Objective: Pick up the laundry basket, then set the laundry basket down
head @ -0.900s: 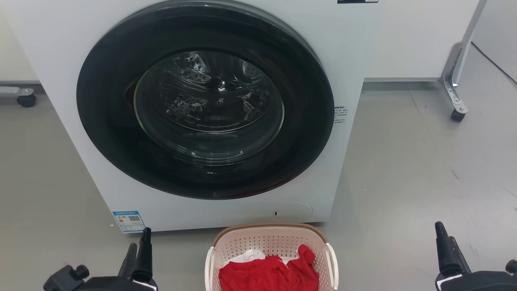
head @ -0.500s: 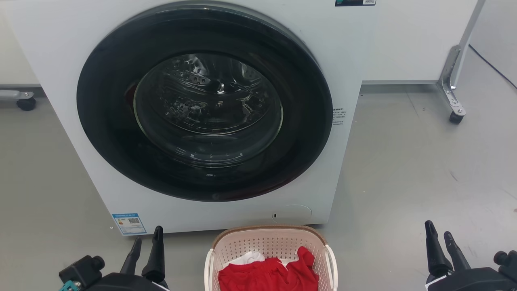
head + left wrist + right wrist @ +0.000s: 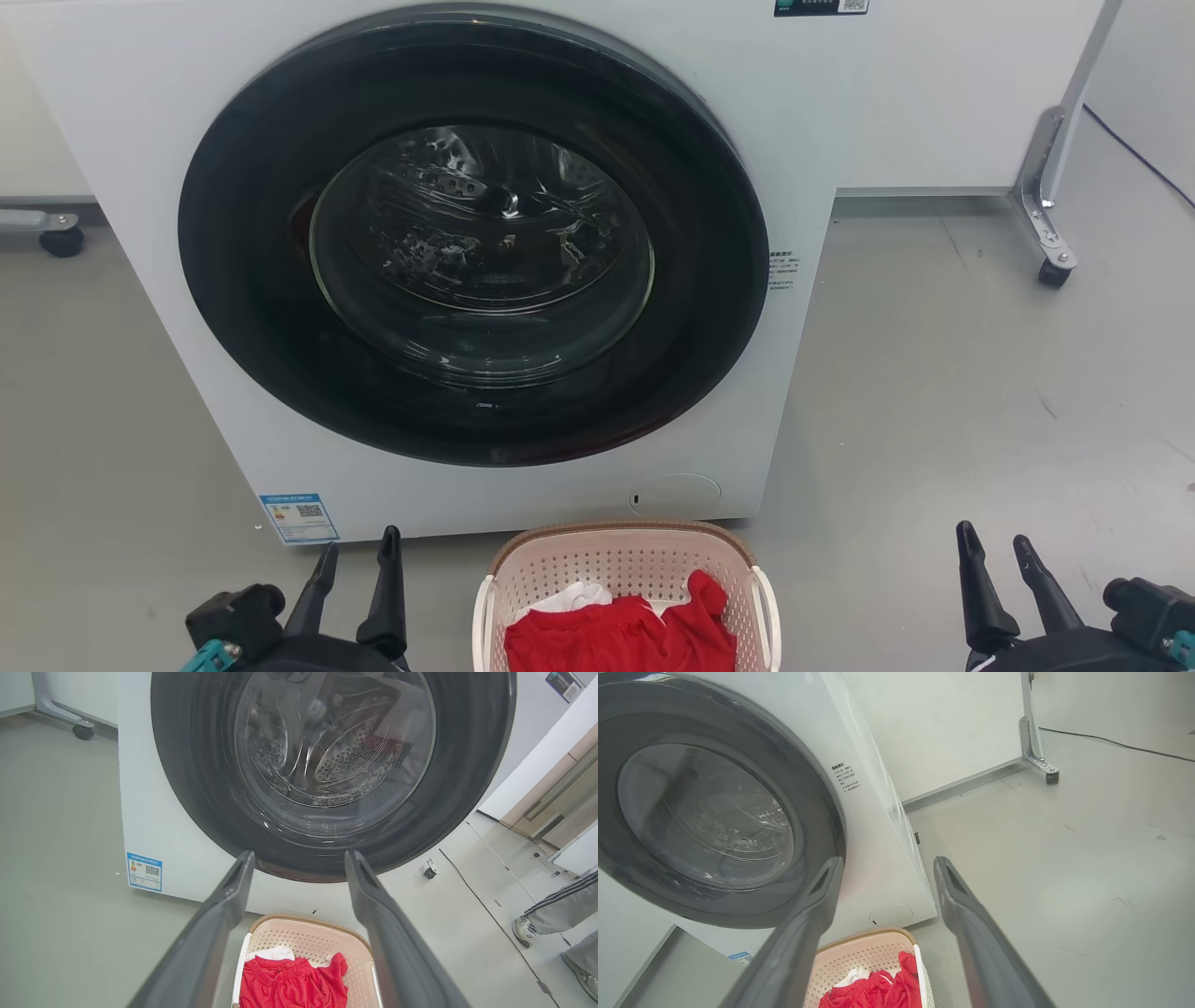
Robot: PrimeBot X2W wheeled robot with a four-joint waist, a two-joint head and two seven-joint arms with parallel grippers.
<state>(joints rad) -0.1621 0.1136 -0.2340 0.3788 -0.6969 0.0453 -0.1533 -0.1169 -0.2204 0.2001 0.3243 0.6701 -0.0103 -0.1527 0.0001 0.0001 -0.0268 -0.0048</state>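
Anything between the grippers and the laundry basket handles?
Nothing visible. The open left gripper and open right gripper flank the pale pink perforated plastic laundry basket, with bare grey floor between them and its white side handles. The white washer stands behind it.

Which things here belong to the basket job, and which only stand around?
For the job: laundry basket, left gripper, right gripper (both open).
Just around: washer, red clothes in the basket, caster leg, a person's shoe.
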